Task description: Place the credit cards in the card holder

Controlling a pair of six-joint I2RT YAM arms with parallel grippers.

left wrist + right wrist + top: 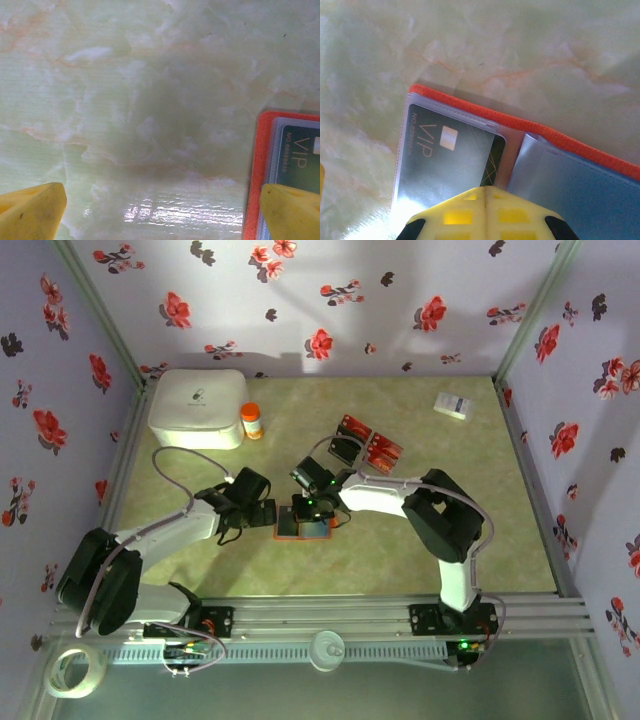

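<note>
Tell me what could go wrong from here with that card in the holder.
The card holder lies open and looks unpinned: the left gripper is open at its edge, so a push from the shut right gripper could slide it. The dark VIP card might also catch on the seam of the clear pocket and buckle.

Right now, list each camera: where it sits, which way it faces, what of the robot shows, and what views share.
Top external: above and behind the bases, facing down on the table; left arm and right arm show.
Left wrist: on the left arm, facing down at the table; left gripper open, yellow fingertips at the lower corners.
Right wrist: on the right arm, facing down at the open card holder; right gripper shut.
Shared: both wrist views catch the card holder and its dark VIP card.
</note>
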